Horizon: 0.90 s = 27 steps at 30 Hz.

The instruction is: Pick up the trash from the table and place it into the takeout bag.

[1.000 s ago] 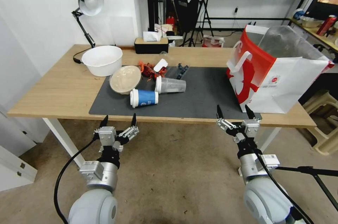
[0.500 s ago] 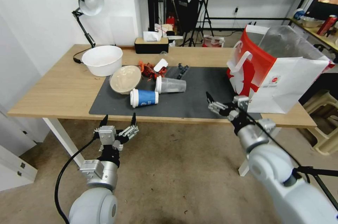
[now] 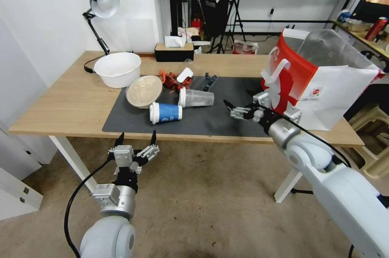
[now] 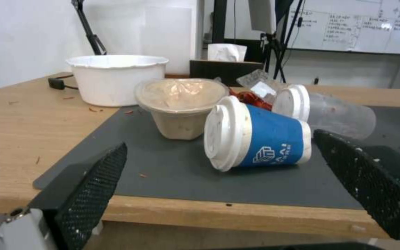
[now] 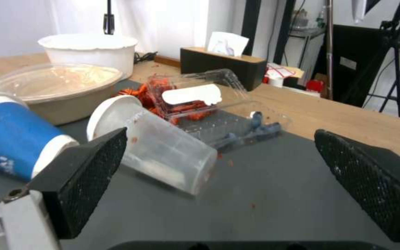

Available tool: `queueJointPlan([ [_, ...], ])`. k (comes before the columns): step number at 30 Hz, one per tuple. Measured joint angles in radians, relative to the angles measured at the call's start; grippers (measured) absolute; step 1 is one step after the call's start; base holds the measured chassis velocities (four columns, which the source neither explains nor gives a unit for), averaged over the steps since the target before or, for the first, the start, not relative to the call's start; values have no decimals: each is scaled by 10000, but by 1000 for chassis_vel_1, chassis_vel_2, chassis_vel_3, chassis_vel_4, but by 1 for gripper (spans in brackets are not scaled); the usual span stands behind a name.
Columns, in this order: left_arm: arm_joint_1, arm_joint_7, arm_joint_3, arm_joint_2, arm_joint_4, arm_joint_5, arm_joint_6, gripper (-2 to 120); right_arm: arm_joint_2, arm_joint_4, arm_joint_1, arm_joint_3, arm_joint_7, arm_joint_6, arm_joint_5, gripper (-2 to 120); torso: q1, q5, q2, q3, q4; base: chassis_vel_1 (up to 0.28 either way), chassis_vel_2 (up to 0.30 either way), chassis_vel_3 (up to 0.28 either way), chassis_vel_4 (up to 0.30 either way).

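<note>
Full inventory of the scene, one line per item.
table: 1, light wood, white legs
mat: 1, dark grey, on table
takeout bag: 1, white and red, upright at table's right end
blue paper cup: 1, white lid, lying on mat
clear plastic cup: 1, white lid, lying behind blue cup
beige bowl: 1, upright, mat's left edge
clear food container: 1, red scraps inside, behind cups
white bowl: 1, table's left rear
tissue box: 1, dark, rear edge
desk lamp: 1, rear left
left hand: open, in front of table's front edge
right hand: open, over mat, facing the cups
</note>
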Motion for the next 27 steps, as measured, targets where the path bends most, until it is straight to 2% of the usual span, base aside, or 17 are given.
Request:
queueJointPlan([
  [9, -40, 0, -4, 0, 29, -5, -4, 100, 586, -970, 1299, -1117, 86, -265, -196, 100, 0, 0, 0, 0, 0, 0, 0, 0, 0],
  [12, -69, 1, -3, 1, 46, -16, -4, 100, 622, -1421, 1830, -1622, -232, -272, -173, 100, 0, 1, 2, 0, 0, 0, 0, 0, 0],
  [14, -101, 1, 6, 1, 75, -20, -3, 100, 649, -1975, 2389, -2095, -954, -266, -159, 100, 0, -1, 2, 0, -2, 0, 0, 0, 0],
  [20, -116, 2, -10, 1, 101, -38, -7, 100, 985, -3052, 3454, -3112, -1255, -256, -159, 100, 0, 1, 2, 1, 0, 0, 0, 0, 0],
  [27, -97, -11, -72, 1, 102, -66, -29, 100, 1357, -4054, 4291, -3735, -1715, -169, -305, 100, 0, 2, 1, 1, 1, 0, 0, 0, 0],
])
